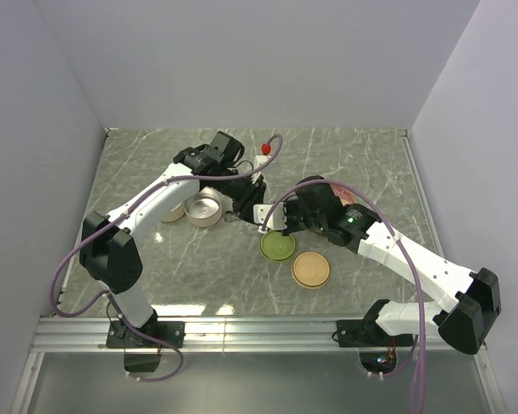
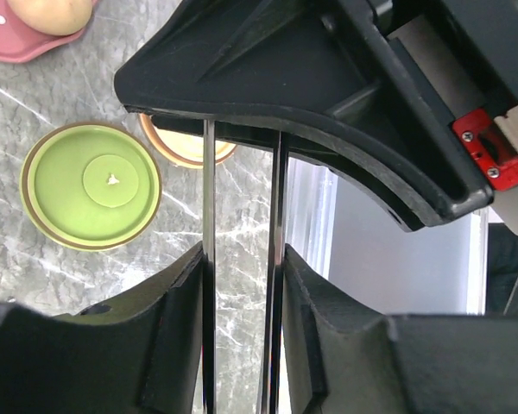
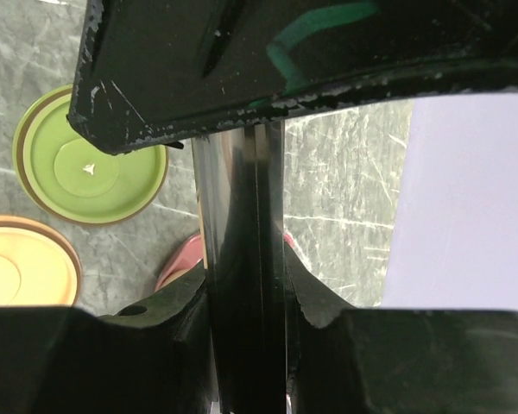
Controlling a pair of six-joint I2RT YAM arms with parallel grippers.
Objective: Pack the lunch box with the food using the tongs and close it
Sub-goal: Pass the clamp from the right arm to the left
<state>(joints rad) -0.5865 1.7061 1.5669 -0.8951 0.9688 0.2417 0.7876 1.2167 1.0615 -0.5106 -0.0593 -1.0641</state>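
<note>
Grey marble table [image 1: 354, 164] below. My right gripper [image 3: 246, 285] clamps the tongs [image 2: 209, 190], arms together, steadying them; left gripper [image 2: 242, 259] is part open around the parted arms, likely for a squeezing hold.

The tongs [image 2: 209, 216] are polished metal, mirror-bright and smooth. The left gripper [image 2: 242, 259] is matt black plastic; the black casing [image 3: 285, 69] at 12 o'clock in the right wrist view is the same — nicked white along its edge. The table [image 2: 60, 95] looks like glossy veined stone. At 9 o'clock in the left wrist view, the green lid [image 2: 91, 186] has a satin plastic sheen; the round lunch box [image 1: 201, 209] is brushed silver metal.
</note>
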